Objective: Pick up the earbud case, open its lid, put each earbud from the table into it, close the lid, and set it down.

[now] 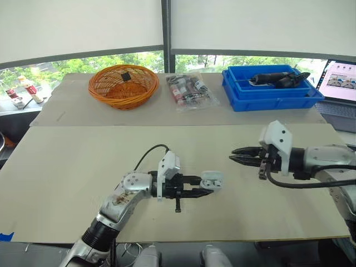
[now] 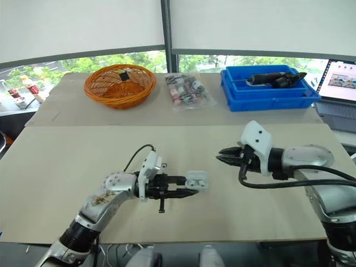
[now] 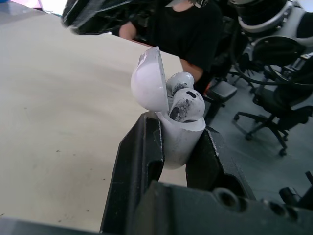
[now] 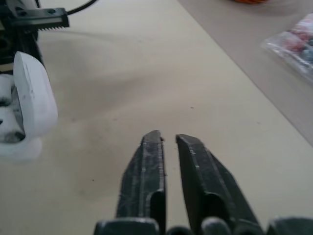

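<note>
- Left arm reaches forward and inward, elbow bent, its pincer [image 1: 206, 187] clamped on the case [image 3: 178, 142].
- Right arm points inward toward it, pincer [image 1: 233, 156] empty, fingers almost together.
</note>
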Available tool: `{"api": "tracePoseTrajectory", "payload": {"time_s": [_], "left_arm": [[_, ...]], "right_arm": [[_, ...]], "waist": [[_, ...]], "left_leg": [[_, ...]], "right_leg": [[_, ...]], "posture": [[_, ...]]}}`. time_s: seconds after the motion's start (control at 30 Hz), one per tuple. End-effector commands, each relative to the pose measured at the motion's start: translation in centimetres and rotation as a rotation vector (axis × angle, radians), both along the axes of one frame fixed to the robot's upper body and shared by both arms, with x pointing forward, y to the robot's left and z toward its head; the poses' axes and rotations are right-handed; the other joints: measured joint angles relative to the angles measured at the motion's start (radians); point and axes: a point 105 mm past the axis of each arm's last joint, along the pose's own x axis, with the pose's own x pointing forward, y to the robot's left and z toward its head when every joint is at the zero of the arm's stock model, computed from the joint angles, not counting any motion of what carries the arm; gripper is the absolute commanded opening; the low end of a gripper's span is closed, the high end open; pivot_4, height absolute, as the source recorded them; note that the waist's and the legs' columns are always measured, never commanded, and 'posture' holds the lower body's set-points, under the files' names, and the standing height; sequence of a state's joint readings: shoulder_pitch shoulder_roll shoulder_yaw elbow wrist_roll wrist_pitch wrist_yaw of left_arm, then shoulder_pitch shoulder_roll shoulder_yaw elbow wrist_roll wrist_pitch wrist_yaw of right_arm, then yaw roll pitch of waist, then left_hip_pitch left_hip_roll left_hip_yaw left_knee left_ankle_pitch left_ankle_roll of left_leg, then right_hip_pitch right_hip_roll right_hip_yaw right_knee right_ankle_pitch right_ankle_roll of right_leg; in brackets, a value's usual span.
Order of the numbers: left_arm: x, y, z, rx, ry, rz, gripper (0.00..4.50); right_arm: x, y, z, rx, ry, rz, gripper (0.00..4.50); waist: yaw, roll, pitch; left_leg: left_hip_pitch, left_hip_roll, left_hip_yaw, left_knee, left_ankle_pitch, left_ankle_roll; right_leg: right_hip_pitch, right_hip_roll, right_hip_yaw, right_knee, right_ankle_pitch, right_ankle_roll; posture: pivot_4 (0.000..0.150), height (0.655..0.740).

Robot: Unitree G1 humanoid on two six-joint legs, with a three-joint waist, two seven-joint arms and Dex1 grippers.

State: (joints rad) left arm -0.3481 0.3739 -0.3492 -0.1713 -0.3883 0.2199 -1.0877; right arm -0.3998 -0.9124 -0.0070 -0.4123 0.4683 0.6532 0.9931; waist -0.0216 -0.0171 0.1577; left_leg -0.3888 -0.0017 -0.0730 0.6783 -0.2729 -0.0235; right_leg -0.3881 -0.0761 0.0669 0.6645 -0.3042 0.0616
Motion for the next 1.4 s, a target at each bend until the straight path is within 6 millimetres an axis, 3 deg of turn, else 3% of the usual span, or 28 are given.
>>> {"api": "tracePoseTrajectory", "payload": {"time_s": [0.03, 0.2, 0.37, 0.6, 0.77, 0.9, 1.17, 1.4], "left_arm": [[-0.2, -0.5, 0.6, -0.017, -0.036, -0.036, 0.61], [0.5, -0.7, 0.7, -0.025, -0.047, -0.007, 0.61], [1.4, -0.6, 0.8, -0.033, -0.056, 0.038, 0.61], [2.1, -0.7, 1.1, -0.05, -0.016, 0.072, 0.61], [3.3, -0.5, -0.3, 0.04, 0.32, 0.129, 0.61], [4.6, -0.8, -1.5, 0.115, 0.6, 0.18, 0.61], [5.9, 0.0, -3.7, 0.224, 0.777, 0.257, 0.61], [5.2, 3.6, -4.6, 0.313, 0.717, 0.33, 3.89]], "right_arm": [[-1.2, 2.1, 0.8, 0.015, 0.038, 0.128, 0.0], [-3.0, 3.1, 0.8, 0.023, 0.13, 0.22, 0.0], [-4.9, 2.5, 0.2, -0.015, 0.225, 0.251, 0.0], [-5.8, 2.1, -0.4, 0.0, 0.262, 0.214, 0.0], [-5.1, 1.4, 0.5, 0.049, 0.16, 0.111, 0.0], [-4.5, 0.8, -0.3, -0.014, 0.038, 0.049, 0.0], [-4.6, 0.7, -1.5, -0.084, -0.052, 0.064, 0.0], [-4.3, 0.3, -1.5, -0.098, -0.064, 0.062, 0.0]], "waist": [[0.003, 0.0, 0.0], [0.015, 0.0, 0.0], [0.017, 0.0, 0.0], [0.018, 0.0, 0.0], [0.019, 0.0, 0.0], [0.02, 0.0, 0.0], [0.003, -0.001, 0.0], [0.003, 0.0, 0.0]], "left_leg": [[0.0, 0.0, 0.0, 0.0, 0.0, 0.0], [-0.001, -0.001, -0.002, 0.002, 0.0, 0.0], [-0.001, -0.001, -0.003, 0.002, 0.0, 0.0], [-0.001, -0.001, -0.003, 0.002, 0.0, 0.0], [-0.001, -0.001, -0.003, 0.002, 0.0, 0.0], [-0.001, -0.001, -0.003, 0.003, 0.0, 0.0], [-0.001, -0.001, -0.002, 0.003, 0.0, 0.0], [0.0, -0.001, -0.004, 0.002, 0.0, 0.0]], "right_leg": [[0.0, 0.0, 0.0, 0.0, 0.0, 0.0], [0.001, -0.001, -0.001, 0.0, 0.0, 0.0], [0.001, -0.001, -0.001, 0.0, 0.0, 0.0], [0.0, -0.001, -0.001, 0.0, 0.0, 0.0], [0.001, -0.001, -0.001, 0.001, 0.0, 0.0], [0.001, -0.001, -0.002, 0.001, 0.0, 0.0], [0.001, 0.0, -0.002, 0.001, 0.0, 0.0], [0.001, 0.0, -0.001, 0.001, 0.0, 0.0]], "posture": [[0.15, 0.74], [0.15, 0.74], [0.15, 0.74], [0.15, 0.74], [0.15, 0.74], [0.15, 0.74], [0.15, 0.74], [0.15, 0.74]]}}
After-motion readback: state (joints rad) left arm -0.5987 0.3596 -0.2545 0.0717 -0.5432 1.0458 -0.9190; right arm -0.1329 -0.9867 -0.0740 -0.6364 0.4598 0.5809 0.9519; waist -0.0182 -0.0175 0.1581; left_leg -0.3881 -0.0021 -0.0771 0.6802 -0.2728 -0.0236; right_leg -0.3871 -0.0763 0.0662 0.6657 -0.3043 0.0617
